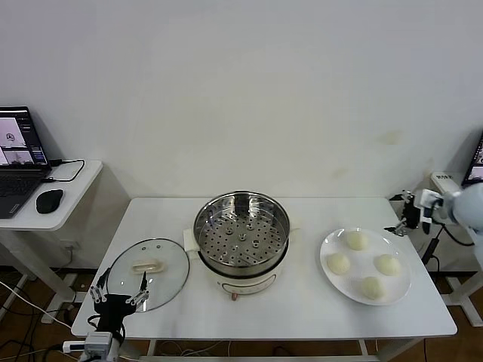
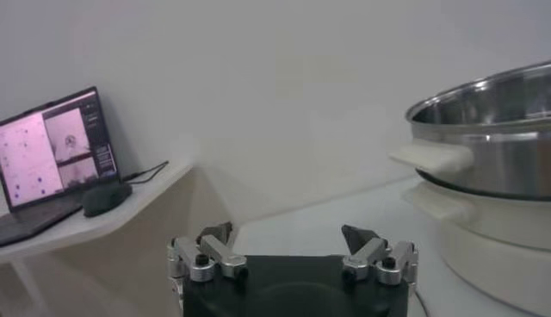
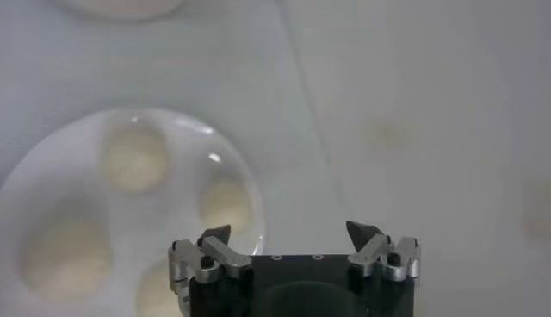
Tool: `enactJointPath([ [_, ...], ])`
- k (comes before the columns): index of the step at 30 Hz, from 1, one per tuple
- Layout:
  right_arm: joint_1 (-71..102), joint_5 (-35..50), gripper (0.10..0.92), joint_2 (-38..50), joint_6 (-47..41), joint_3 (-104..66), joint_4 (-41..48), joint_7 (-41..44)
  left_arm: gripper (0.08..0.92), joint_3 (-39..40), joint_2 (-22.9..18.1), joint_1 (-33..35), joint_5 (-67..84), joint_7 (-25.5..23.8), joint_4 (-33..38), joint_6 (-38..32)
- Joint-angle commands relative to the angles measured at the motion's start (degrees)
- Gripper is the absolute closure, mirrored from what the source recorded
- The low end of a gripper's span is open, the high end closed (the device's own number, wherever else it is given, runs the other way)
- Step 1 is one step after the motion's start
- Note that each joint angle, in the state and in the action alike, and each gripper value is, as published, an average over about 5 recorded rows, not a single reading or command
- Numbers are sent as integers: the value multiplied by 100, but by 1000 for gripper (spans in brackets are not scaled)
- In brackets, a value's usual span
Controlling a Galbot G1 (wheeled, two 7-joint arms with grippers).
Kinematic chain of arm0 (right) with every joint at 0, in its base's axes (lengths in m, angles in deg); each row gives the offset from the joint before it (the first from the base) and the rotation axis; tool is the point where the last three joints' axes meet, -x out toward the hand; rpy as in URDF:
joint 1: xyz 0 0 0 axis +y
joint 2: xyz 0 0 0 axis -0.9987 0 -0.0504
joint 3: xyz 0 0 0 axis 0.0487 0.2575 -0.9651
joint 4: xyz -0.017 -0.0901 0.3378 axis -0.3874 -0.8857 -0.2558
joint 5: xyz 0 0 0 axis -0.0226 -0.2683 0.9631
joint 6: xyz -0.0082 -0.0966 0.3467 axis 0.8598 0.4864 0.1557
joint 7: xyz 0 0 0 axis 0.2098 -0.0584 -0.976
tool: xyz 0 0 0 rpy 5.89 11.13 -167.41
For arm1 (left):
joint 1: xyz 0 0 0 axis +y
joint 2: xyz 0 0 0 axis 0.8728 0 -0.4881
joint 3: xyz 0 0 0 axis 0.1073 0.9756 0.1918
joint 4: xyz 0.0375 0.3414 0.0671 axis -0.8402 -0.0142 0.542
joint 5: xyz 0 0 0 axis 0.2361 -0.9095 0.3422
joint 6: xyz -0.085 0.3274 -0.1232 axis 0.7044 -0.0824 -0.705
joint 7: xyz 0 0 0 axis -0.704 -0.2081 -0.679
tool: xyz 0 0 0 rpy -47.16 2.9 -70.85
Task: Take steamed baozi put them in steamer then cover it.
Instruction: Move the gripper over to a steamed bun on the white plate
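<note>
The steamer (image 1: 241, 230) stands mid-table on its white pot base (image 1: 240, 283), its perforated floor bare; in the left wrist view the steamer (image 2: 491, 129) shows close by. Several steamed baozi (image 1: 356, 240) lie on a white plate (image 1: 355, 290) at the right. The glass cover (image 1: 147, 274) lies flat left of the steamer, cream handle up. My left gripper (image 1: 119, 290) (image 2: 293, 237) hovers open at the cover's near edge, holding nothing. My right gripper (image 1: 398, 214) (image 3: 291, 233) is open beside the plate's far right rim, with the baozi (image 3: 135, 155) and the plate (image 3: 176, 224) below it.
A side table with a laptop (image 1: 19, 162) (image 2: 52, 155) and a mouse (image 1: 49, 200) stands to the left of the work table. A second laptop (image 1: 475, 162) and cables sit past the table's right edge. A white wall closes off the back.
</note>
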Motion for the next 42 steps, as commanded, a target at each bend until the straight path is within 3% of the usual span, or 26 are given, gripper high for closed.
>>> enactJointPath([
  [1,-1473,-416,203,-206,889,1732,981,647,177,-54,6,9,18,2,50,-6],
  [13,-1280,-1244,203,-1444,1516,1187,2699,425,177,-90,-26,59,24,4,-8,-6],
  [21,-1111,-1513,203,-1729,1529,904,3044,-183,177,-106,-8,64,21,-6,-63,-3],
  [42,-830,-1679,203,-2106,1506,433,3457,-588,177,-91,19,86,67,20,-151,4],
])
